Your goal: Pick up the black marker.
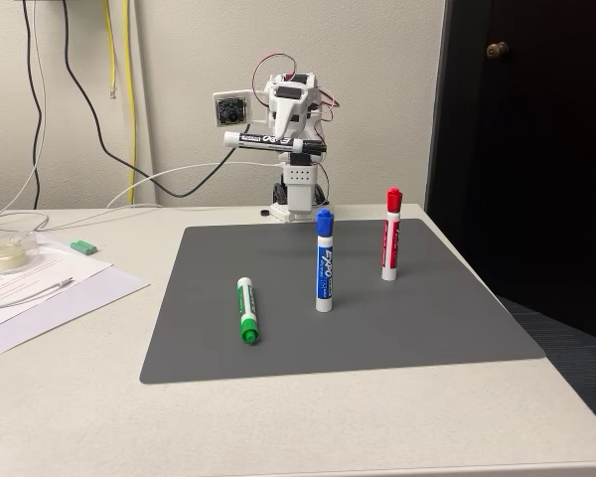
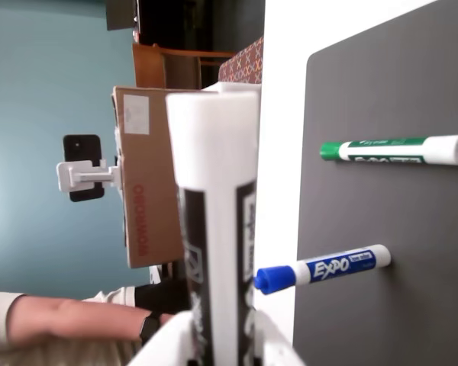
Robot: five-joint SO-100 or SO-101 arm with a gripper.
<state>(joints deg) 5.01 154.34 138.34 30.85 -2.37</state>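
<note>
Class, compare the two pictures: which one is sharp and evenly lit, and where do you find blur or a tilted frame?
Fixed view: sharp, soft even light, with faint shadows under the blue marker and red marker. Wrist view: lies on its side; the black marker held in the end effector looms close and soft-edged, while the green marker stays crisp.

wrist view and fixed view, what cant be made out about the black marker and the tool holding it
- Slim white-barrelled black marker, wrist view: lower end cut off by the bottom edge; label print blurred by closeness.
- Same marker, fixed view: label too small to read; the middle is in plain view in front of the white tool.
- Tool fingers, wrist view: mostly cut off by the bottom edge.
</note>
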